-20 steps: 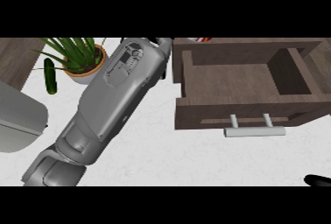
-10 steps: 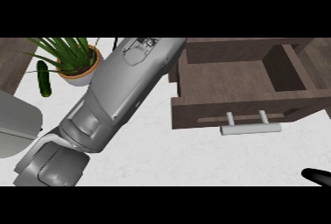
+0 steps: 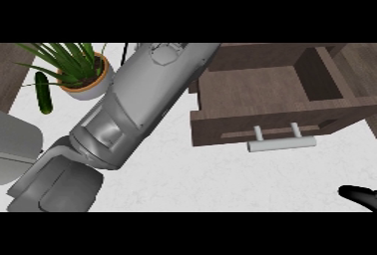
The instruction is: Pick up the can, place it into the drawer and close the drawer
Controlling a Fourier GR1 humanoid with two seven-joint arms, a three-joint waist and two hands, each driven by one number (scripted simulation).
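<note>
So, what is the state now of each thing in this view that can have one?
drawer: pulled open, no can inside it.
drawer handle: free, no hand on it.
potted plant: upright on the counter.
cucumber: lying flat beside the plant's pot.
left forearm: across the view toward the top edge, hand out of view.
right hand: at the lower right corner, only partly in view.
</note>
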